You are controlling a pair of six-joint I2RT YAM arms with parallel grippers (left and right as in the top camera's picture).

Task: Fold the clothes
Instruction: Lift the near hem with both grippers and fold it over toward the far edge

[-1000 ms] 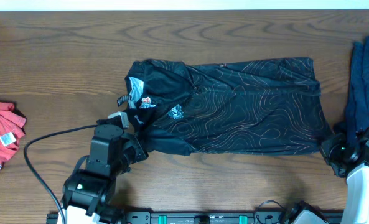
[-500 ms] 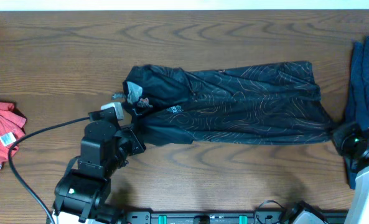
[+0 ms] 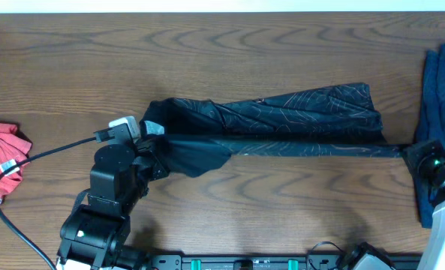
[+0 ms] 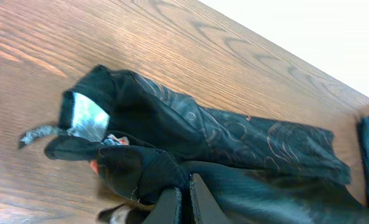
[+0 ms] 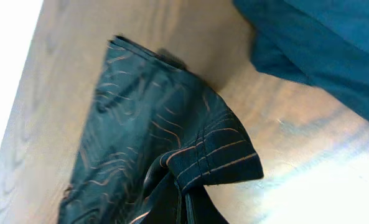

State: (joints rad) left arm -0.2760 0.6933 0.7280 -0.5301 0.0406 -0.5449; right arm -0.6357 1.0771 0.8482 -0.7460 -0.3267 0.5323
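Claws both clamp the black jersey (image 3: 282,124): left claw (image 3: 153,150) at its collar end, right claw (image 3: 411,154) at the hem corner. It hangs taut btw them, mid table (image 3: 282,45). Red shirt (image 3: 1,161) lies far left. Blue shirt (image 3: 440,90) lies far right, beside the right arm. Both arms reach in from the near edge.

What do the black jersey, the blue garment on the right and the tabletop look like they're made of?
Black jersey: thin, smooth synthetic knit, probably polyester; slight sheen, drapes in fine folds.
Blue garment: softer matte knit, likely cotton; dull surface, thicker folds.
Tabletop: dark wood or wood-look laminate, visible grain, satin finish; cannot tell which.
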